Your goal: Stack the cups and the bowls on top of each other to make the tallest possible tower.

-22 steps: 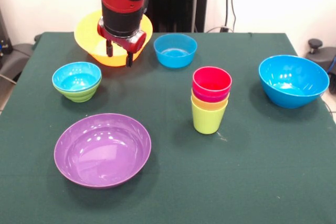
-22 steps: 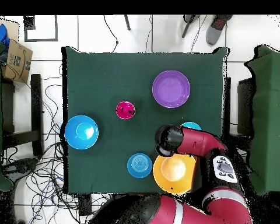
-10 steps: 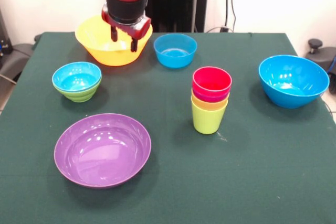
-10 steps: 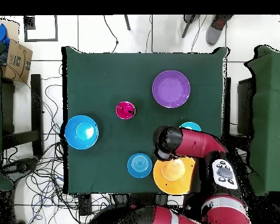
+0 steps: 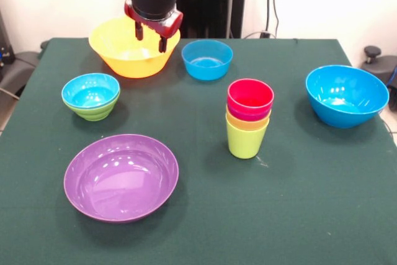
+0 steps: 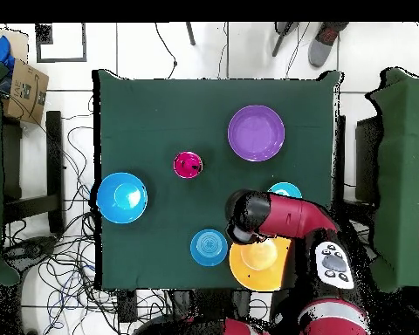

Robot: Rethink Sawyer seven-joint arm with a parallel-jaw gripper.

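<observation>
Gripper [image 5: 150,36] hung w/ fingers parted, empty, just above the glossy round yellow-orange bowl [image 5: 124,54]. Small blue bowl [image 5: 207,59] sat beside it. Farther off stood the tower [image 5: 249,118] of tapered nested plastic cups, red on top.

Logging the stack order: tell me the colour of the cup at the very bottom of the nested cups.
Lime green: the bottom cup shows best in the front view.

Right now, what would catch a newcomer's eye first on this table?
Mid-table stands the tower of nested cups, red on top and lime green lowest. At the far edge the gripper hangs open above the yellow-orange bowl. Nearest the camera lies the wide purple bowl.
</observation>
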